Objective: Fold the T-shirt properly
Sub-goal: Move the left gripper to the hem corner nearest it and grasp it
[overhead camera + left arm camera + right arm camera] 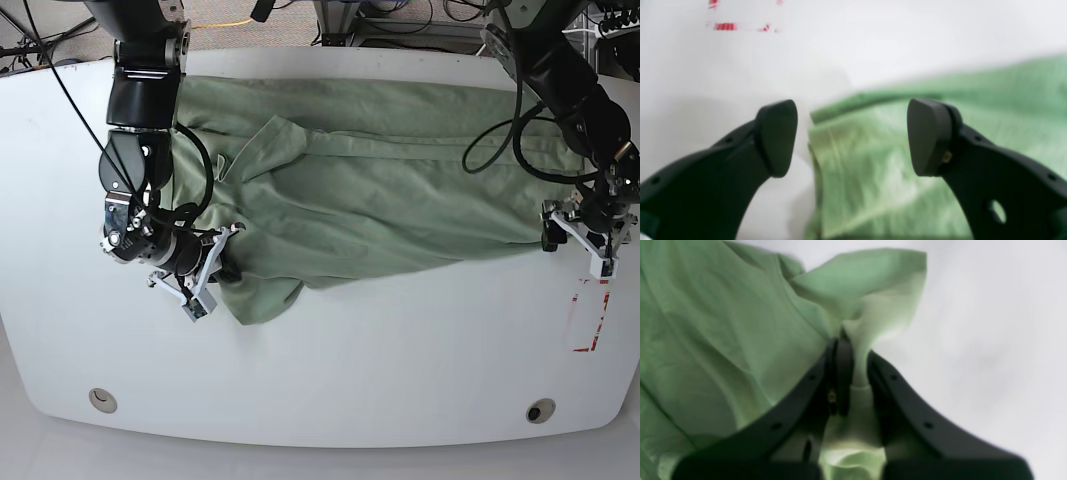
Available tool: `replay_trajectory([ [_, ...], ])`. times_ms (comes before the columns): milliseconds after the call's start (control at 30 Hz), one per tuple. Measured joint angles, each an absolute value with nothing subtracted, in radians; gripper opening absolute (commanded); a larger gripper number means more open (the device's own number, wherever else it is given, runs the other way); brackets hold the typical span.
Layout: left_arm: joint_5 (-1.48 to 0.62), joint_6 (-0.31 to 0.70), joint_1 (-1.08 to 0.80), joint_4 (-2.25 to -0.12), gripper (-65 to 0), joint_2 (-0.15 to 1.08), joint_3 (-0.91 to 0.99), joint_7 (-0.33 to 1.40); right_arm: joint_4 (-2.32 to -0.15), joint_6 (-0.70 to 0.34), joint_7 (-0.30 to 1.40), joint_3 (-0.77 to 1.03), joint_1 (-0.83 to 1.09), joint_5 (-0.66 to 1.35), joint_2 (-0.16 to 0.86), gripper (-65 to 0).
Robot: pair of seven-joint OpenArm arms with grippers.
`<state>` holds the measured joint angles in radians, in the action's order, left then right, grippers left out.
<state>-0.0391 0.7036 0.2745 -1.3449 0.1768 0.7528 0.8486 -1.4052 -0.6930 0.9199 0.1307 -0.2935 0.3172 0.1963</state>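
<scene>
The pale green T-shirt (400, 190) lies spread and wrinkled across the far half of the white table (350, 370). My right gripper (222, 265), on the left of the base view, is shut on a bunched fold of the shirt near its sleeve. In the right wrist view the cloth (723, 323) is pinched between the shut fingers of that gripper (855, 356). My left gripper (578, 240) is open at the shirt's right corner. In the left wrist view it (851, 136) straddles the shirt's edge (873, 160), with one finger over bare table.
Red tape marks (588, 315) are on the table just in front of the left gripper. Two round holes (100, 400) (540, 411) sit near the front edge. Black cables (500, 130) hang from the left arm over the shirt.
</scene>
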Motion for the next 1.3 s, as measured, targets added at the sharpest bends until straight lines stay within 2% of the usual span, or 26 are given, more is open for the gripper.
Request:
replay_trajectory([
  [233, -0.023, 0.682, 0.389, -1.14, -17.2, 0.223, 0.845, 0.845, -1.406, -0.693, 0.917, 0.131, -0.284, 0.321, 0.194, -65.0],
  [400, -0.025, 0.581, 0.397, -1.073, -17.2, 0.226, 0.834, 0.771, -1.398, -0.693, 0.92, 0.133, -0.274, 0.316, 0.2, -65.0],
  [667, -0.028, 0.577, 0.394, -0.969, -17.4, 0.218, 0.792, 0.742, -1.397, -0.693, 0.918, 0.133, -0.273, 0.316, 0.196, -65.0],
  [767, -0.043, 0.577, 0.397, -0.941, -23.1, 0.228, 0.795, 0.728, -1.398, -0.693, 0.918, 0.134, -0.271, 0.315, 0.2, -65.0],
  [867, -0.043, 0.576, 0.399, -0.933, -35.1, 0.229, 0.799, 0.722, -1.398, -0.693, 0.917, 0.133, -0.271, 0.315, 0.197, -65.0],
  [1033, -0.042, 0.576, 0.397, -0.924, -60.6, 0.227, 0.797, 0.719, -1.397, -0.693, 0.917, 0.134, -0.271, 0.317, 0.199, -65.0],
  [1067, -0.042, 0.576, 0.396, -0.924, -63.3, 0.227, 0.796, 0.722, -1.397, -0.693, 0.917, 0.134, -0.271, 0.317, 0.199, -65.0],
  [1100, -0.043, 0.576, 0.396, -0.925, -65.0, 0.226, 0.796, 0.727, -1.397, -0.693, 0.917, 0.134, -0.271, 0.318, 0.199, -65.0],
  [1300, -0.035, 0.585, 0.393, -0.941, -65.0, 0.223, 0.792, 0.739, -1.397, -0.693, 0.917, 0.134, -0.271, 0.317, 0.197, -65.0],
])
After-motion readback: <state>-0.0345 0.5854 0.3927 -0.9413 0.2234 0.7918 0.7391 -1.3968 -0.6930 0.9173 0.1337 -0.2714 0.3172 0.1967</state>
